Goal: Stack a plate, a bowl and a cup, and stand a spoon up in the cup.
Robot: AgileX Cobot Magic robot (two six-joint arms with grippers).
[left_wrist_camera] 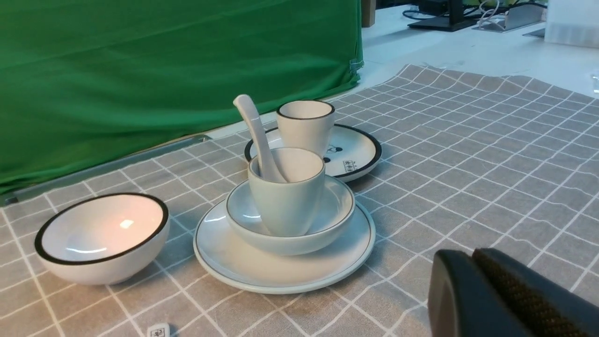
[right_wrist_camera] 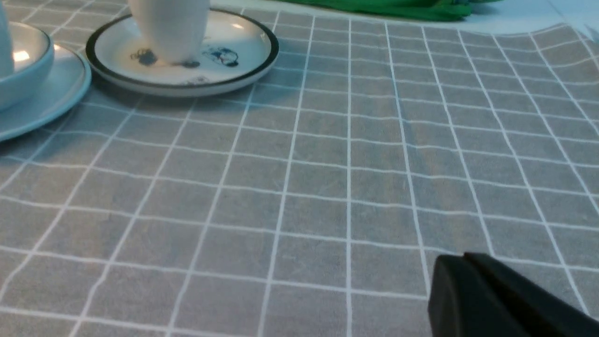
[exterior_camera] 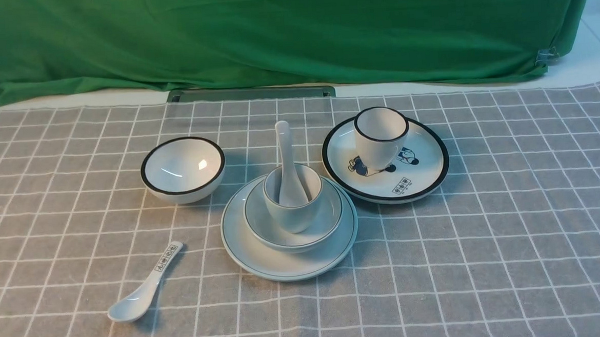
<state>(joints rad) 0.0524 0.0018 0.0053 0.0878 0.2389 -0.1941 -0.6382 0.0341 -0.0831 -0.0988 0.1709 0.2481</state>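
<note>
spoon (exterior_camera: 285, 159) stands in the cup (exterior_camera: 292, 205), its handle leaning toward the green cloth (exterior_camera: 272, 31), well apart from both pincers. the left gripper (left_wrist_camera: 472, 276) shows in its wrist view with the two fingers pressed together and nothing between them; the stack is near and ahead of it. the right gripper (right_wrist_camera: 463, 281) is also closed on nothing, low over the grey checked tablecloth (right_wrist_camera: 327, 187), and the stack is well apart from it.

the front view shows the printed spoon (exterior_camera: 144, 289) lying whole on the cloth toward the robot's left; the left wrist view shows only its handle end. the right wrist view cuts off the cup and the spoon and shows only an edge of the bowl (exterior_camera: 328, 218) and the plate (exterior_camera: 264, 263).

the cup sits in the bowl and the bowl sits on the plate. the black-rimmed cup (exterior_camera: 380, 136) stands on the cartoon plate (exterior_camera: 423, 167). the black-rimmed bowl (exterior_camera: 183, 169) holds nothing.
</note>
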